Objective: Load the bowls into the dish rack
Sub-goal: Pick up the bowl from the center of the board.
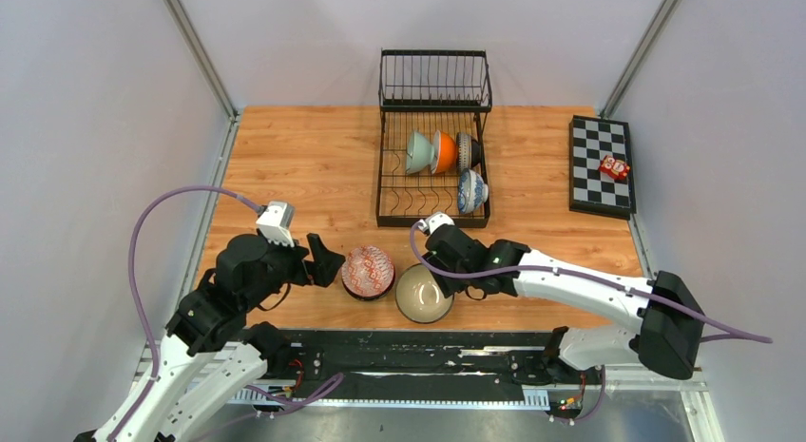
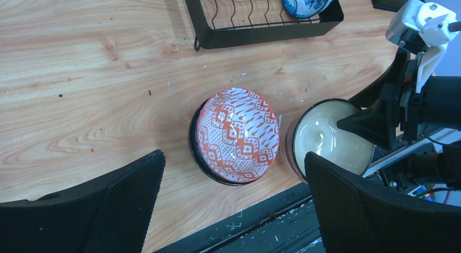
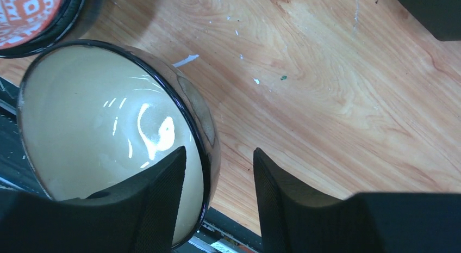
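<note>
Cream bowl (image 3: 108, 117), nearside of the dish rack (image 1: 418, 221), has its rim between my right gripper's (image 3: 219, 152) open, unclamped jaws.

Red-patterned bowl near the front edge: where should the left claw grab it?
Probably pinch the rim on its left side, one finger inside and one outside, coming down from above. The red-patterned bowl sits upright, mouth up; the cream bowl crowds its right side, and the open left claw sits to its left.

No readable text or labels anywhere.
</note>
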`<state>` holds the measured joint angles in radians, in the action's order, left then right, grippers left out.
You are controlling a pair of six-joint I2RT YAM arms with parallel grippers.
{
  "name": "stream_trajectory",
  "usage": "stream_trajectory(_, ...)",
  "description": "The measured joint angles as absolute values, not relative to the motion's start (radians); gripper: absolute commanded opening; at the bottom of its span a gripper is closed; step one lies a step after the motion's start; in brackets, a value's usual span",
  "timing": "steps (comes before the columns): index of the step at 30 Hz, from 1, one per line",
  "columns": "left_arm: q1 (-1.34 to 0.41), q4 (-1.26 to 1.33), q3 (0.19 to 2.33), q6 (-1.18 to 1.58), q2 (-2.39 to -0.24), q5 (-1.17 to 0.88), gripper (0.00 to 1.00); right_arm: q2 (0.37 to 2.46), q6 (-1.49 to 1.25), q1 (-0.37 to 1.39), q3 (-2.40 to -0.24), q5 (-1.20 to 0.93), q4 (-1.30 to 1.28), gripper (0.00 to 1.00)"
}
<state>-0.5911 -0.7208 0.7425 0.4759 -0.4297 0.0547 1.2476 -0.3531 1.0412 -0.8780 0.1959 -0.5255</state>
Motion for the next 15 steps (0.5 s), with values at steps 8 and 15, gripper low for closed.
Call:
stream_trajectory(8, -0.591, -0.722, 0.742, 0.480, -0.450, 0.044, 1.00, 1.296, -0.353, 1.069, -0.916, 0.241, -0.550, 0.30)
stream_trajectory(15, -0.591, -0.722, 0.742, 0.479, -0.467, 0.033, 1.00, 1.342, -0.350, 1.090, -0.957, 0.279, -0.583, 0.03)
